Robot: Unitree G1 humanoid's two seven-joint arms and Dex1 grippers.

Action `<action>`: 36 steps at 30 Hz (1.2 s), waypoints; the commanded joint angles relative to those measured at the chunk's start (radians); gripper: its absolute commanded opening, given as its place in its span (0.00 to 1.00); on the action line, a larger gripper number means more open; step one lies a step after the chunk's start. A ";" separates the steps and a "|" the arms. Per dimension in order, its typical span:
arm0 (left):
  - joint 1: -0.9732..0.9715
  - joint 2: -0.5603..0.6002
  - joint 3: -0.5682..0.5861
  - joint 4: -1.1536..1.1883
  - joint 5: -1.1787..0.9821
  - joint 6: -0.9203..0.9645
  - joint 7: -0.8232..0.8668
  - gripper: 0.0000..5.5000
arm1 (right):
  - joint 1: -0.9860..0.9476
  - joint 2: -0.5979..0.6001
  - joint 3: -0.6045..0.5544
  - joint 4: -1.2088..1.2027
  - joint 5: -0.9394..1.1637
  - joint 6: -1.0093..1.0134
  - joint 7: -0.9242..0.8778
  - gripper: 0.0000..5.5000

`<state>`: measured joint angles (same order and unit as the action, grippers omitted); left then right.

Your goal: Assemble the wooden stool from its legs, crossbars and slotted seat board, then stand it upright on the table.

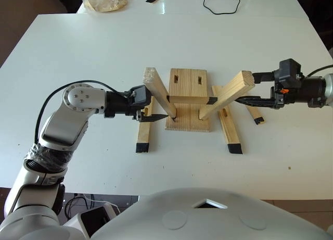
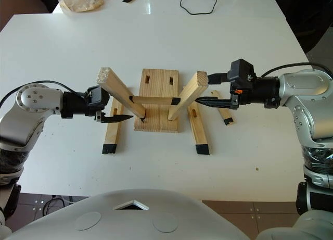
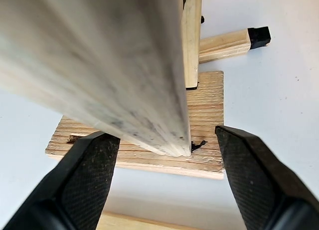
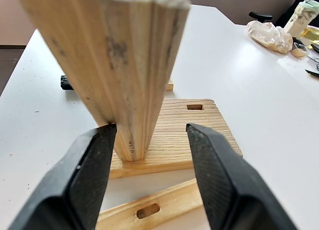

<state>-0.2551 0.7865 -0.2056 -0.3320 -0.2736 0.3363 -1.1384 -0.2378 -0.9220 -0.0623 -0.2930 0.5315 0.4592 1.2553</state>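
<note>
The seat board (image 1: 188,86) lies flat near the middle of the white table (image 1: 78,58), slots up. 2 legs stand in its near slots, each tilted outward: the left standing leg (image 1: 158,91) leans toward the robot's left and the right standing leg (image 1: 229,94) toward its right. A crossbar (image 1: 188,99) with black ends joins them partway up. The 2 far slots are open.

The left gripper (image 1: 164,116) sits about halfway up the left standing leg, close to the board's near left corner. Its fingers (image 3: 84,185) are spread wide, w/ the leg between them and a gap on both sides, so there is no pinch.

The right gripper (image 1: 239,100) is level w/ the upper part of the right standing leg, coming in from the robot's right. Its fingers (image 4: 219,175) are also spread, 1 on each side of the leg. The far one is clearly off the wood; can't tell if the near one touches.

The left loose leg (image 1: 143,136) lies flat on the table just beside the board, black tip toward the robot. The right loose leg (image 1: 228,126) lies flat on the other side, and a short bar (image 1: 255,115) lies just past it.

At the far edge are a plastic bag (image 1: 106,0) and a black cable (image 1: 221,3).
</note>
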 commanded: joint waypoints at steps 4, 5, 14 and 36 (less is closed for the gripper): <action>-0.052 -0.018 -0.090 -0.006 0.055 -0.045 -0.045 0.63 | -0.059 0.055 0.092 -0.036 -0.008 -0.014 0.014 0.47; -0.052 -0.021 -0.095 -0.005 0.059 -0.047 -0.046 0.63 | -0.064 0.061 0.102 -0.039 -0.012 -0.015 0.016 0.47; -0.070 -0.062 -0.132 -0.037 0.062 -0.020 -0.049 0.63 | -0.105 0.115 0.188 -0.055 -0.044 -0.015 0.018 0.47; -0.020 -0.127 -0.143 0.064 0.145 -0.048 0.057 0.63 | -0.123 0.122 0.246 0.064 -0.188 -0.136 0.039 0.47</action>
<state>-0.2861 0.6971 -0.2995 -0.2654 -0.1082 0.3389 -1.0534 -0.3415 -0.7979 0.1950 -0.2584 0.4049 0.3485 1.3696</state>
